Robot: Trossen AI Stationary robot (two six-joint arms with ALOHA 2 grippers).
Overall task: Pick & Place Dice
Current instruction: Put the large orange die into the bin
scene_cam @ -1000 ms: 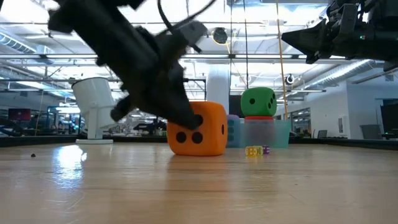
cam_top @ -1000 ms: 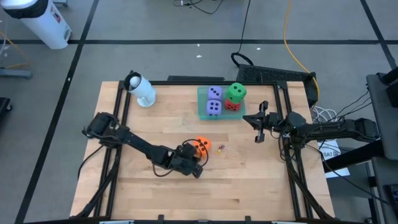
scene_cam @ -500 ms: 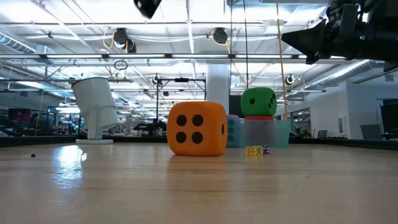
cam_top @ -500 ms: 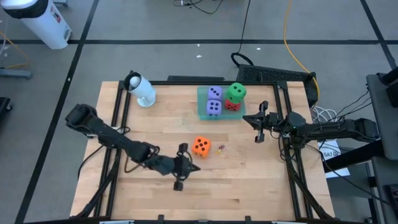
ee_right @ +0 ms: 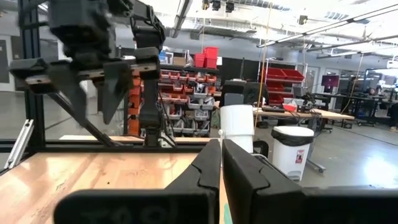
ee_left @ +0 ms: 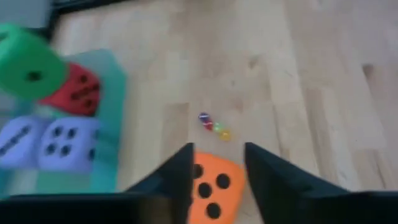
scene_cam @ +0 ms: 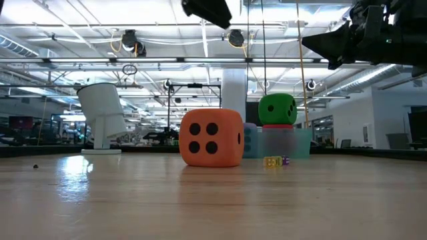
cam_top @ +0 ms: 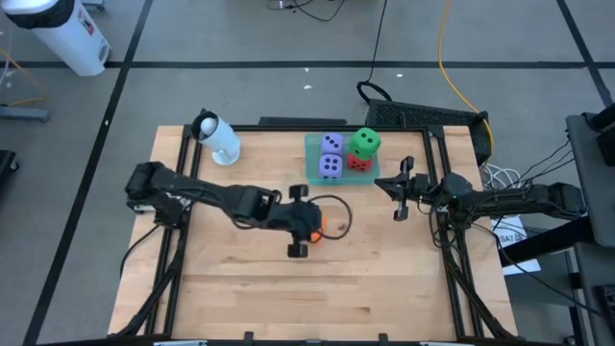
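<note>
Orange die (scene_cam: pixel 211 137): resting flat on the wooden table (cam_top: pixel 384 279), near mid-table, apart from the tray; four dark pips on the face toward the low camera; mostly covered by the left gripper from above, only an orange edge showing there (cam_top: pixel 318 226); at least four pips visible between the fingers in the left wrist view (ee_left: pixel 213 193).
Left gripper (cam_top: pixel 298 221): hanging directly above the orange die, clear of it, high enough that only its dark tip shows at the top of the low view (scene_cam: pixel 208 10); fingers (ee_left: pixel 180 177) spread narrower than the die, holding nothing.
Small bright beads (ee_left: pixel 214 126): red, green and yellow specks on the table just beside the orange die, on its tray-ward side; also seen low on the table (scene_cam: pixel 275 161).
Teal tray (cam_top: pixel 314 144): translucent, at the far edge of the table, well apart from the orange die.
Purple-blue dice (cam_top: pixel 331 154): two, side by side in the tray, one toward the far edge, one toward the near.
Red die (cam_top: pixel 357 164): in the tray beside the purple-blue pair, partly covered.
Green die (cam_top: pixel 365 143): stacked on the red die, tilted; topmost in the low view (scene_cam: pixel 277 109).
Right gripper (cam_top: pixel 403 189): held above the right side of the table, near the tray, touching nothing; fingers (ee_right: pixel 205 168) closed together, nothing between them.
White cylindrical device (cam_top: pixel 217 137): far left corner of the table, well apart from the dice.
White bin (cam_top: pixel 65 34): on the floor beyond the table.
</note>
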